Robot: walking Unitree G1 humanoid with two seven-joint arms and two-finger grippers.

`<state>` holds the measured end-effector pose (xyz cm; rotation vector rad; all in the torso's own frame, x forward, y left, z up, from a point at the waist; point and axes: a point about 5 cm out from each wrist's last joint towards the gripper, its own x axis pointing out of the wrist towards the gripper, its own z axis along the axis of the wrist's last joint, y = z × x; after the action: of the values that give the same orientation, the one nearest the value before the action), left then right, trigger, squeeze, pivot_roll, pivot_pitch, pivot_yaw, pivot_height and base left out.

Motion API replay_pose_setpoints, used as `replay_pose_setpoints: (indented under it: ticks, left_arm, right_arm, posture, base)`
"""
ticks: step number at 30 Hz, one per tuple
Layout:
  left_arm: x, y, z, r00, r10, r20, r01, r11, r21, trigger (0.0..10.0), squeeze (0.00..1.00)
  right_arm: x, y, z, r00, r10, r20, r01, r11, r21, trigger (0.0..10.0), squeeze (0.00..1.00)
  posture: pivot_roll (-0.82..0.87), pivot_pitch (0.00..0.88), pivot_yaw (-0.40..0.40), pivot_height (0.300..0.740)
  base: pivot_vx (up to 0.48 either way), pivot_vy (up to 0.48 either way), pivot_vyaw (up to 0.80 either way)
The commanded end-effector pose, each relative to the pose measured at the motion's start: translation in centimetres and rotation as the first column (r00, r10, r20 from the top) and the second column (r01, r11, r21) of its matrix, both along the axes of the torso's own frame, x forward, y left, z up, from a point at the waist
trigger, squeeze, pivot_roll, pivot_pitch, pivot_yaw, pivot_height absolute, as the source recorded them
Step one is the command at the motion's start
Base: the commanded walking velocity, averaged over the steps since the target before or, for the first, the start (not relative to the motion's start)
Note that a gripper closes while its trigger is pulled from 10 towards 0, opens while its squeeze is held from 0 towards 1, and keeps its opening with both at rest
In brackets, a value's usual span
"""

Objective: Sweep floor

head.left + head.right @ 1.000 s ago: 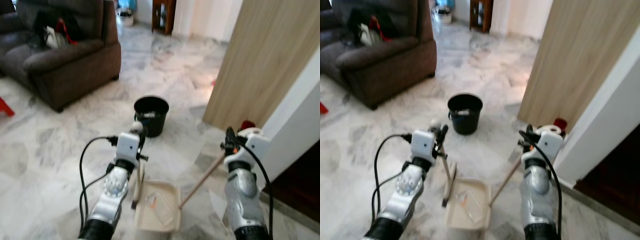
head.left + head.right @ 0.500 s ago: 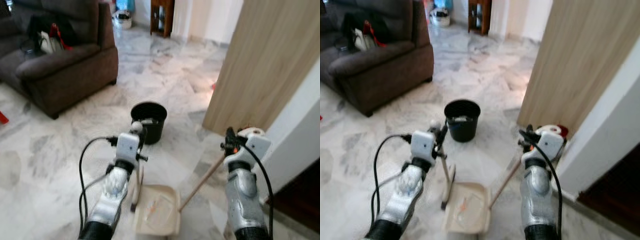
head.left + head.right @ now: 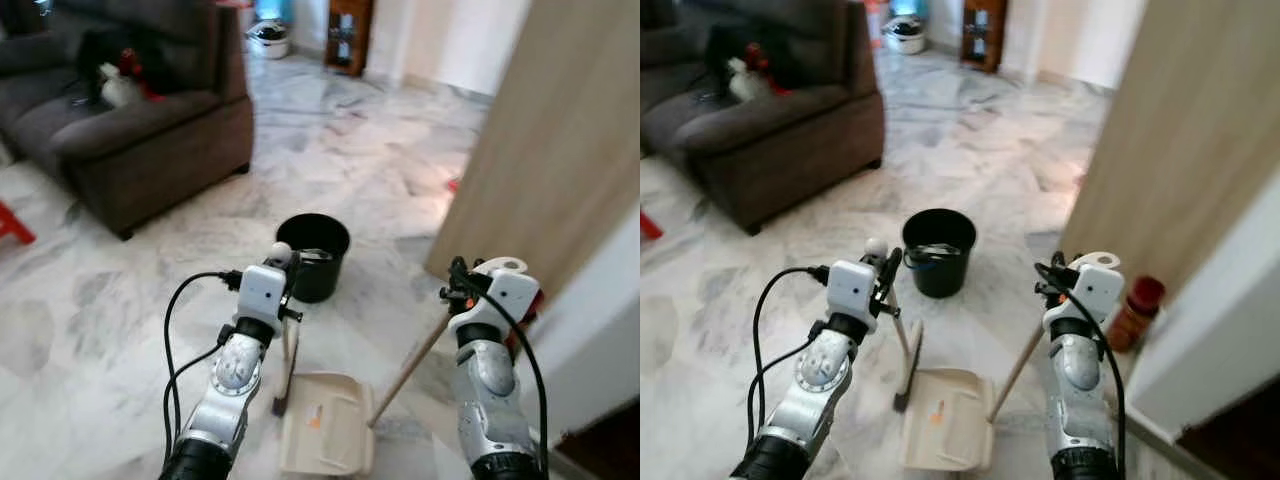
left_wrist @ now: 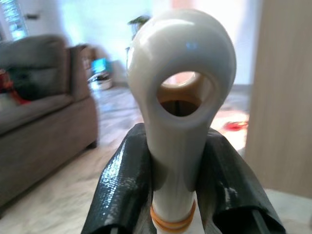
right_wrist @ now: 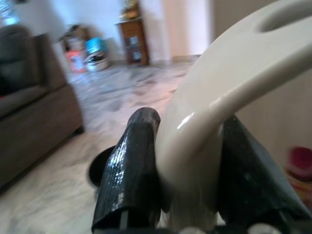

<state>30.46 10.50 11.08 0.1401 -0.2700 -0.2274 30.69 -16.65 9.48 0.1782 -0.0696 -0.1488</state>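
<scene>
While both arms carry tools, the step in hand looks like bringing the collected dirt to the bin.

Left gripper: fingers closed narrow on the top of the broom handle, just under its white ring end.
Right gripper: fingers clamped on the cream loop grip of the dustpan handle.
Broom: between the arms; long axis nearly upright, tilted a bit, top end at left gripper, brush end down on the floor at the left edge of the pan.
Dustpan: near centre, tray low at the floor; whether it touches, cannot tell. Its stick runs from the tray up and to the right to the right gripper. Small orange scrap inside.
Bucket: black, just beyond the broom, farther than the pan.
Sofa: far left, well apart.
Red bottle: right, by the wall.
How to do well: keep tray level so scrap doesn't slide out; approx. lift it over the bucket rim before tipping; hold broom clear of the bucket.
</scene>
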Motion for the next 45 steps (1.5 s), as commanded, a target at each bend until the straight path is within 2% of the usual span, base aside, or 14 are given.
replay_pose_setpoints:
  ticks: [1, 35, 45]
  left_arm:
    - [0.3, 0.13, 1.24, 0.998, 0.003, 0.06, -0.004, 1.0, 0.021, 10.0, 0.0]
    - [0.35, 0.06, 1.34, 0.998, -0.003, 0.065, 0.002, 1.0, 0.016, 10.0, 0.0]
    - [0.24, 0.04, 1.34, 0.998, -0.005, 0.067, 0.004, 1.0, 0.014, 10.0, 0.0]
  right_arm:
    - [0.35, 0.67, 1.25, 0.998, 0.005, 0.065, -0.01, 0.997, 0.073, 10.0, 0.0]
    - [0.52, 0.75, 1.24, 0.998, 0.013, 0.061, -0.017, 0.997, 0.069, 10.0, 0.0]
    - [0.52, 0.5, 1.31, 0.998, 0.001, 0.064, -0.006, 0.998, 0.066, 10.0, 0.0]
  posture:
    - [0.01, 0.0, -0.022, 0.74]
    - [0.01, 0.0, -0.022, 0.74]
    - [0.01, 0.0, -0.022, 0.74]
  base:
    - [0.375, 0.0, 0.0]
    - [0.367, 0.0, 0.0]
    - [0.0, 0.0, 0.0]
